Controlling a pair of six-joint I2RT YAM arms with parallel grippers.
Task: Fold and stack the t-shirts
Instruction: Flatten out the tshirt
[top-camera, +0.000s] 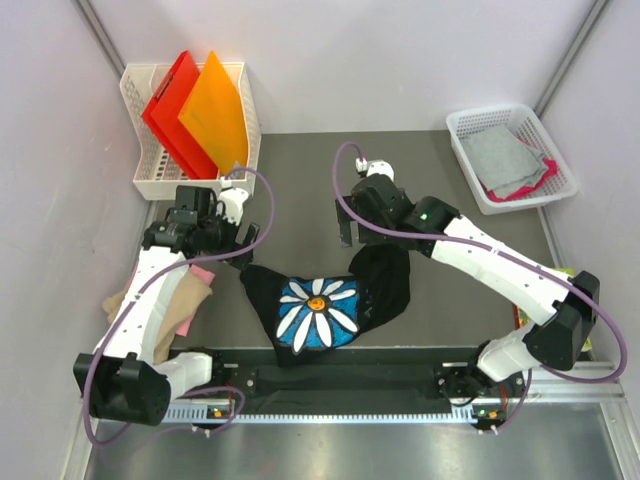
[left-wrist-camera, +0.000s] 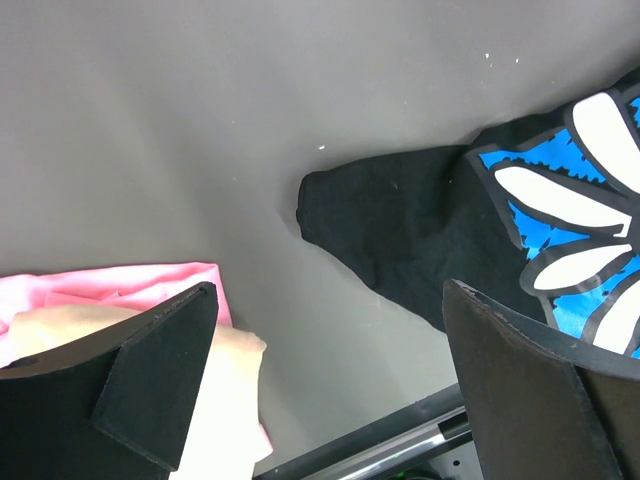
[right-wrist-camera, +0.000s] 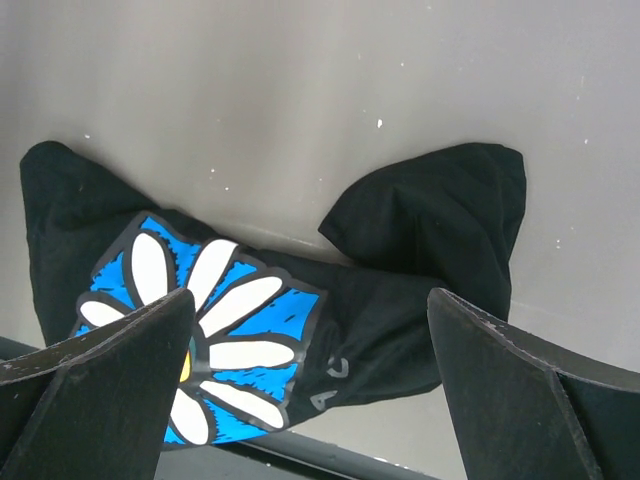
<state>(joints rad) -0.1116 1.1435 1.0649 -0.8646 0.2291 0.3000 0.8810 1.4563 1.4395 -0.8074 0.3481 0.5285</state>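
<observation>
Top external is showing you three t-shirts: one black daisy t-shirt (top-camera: 318, 305) lying crumpled at 6 o'clock, one tan t-shirt (top-camera: 188, 298) and one pink t-shirt (top-camera: 203, 272) at 8 o'clock. Your left gripper (left-wrist-camera: 328, 295) and right gripper (right-wrist-camera: 310, 295) are hovering fully spread, holding nothing.

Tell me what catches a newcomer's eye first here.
The black t-shirt lies crumpled at the near middle of the table, its white daisy on bright blue facing up. At the far left, a red folder and an orange folder stand in a white basket.
</observation>
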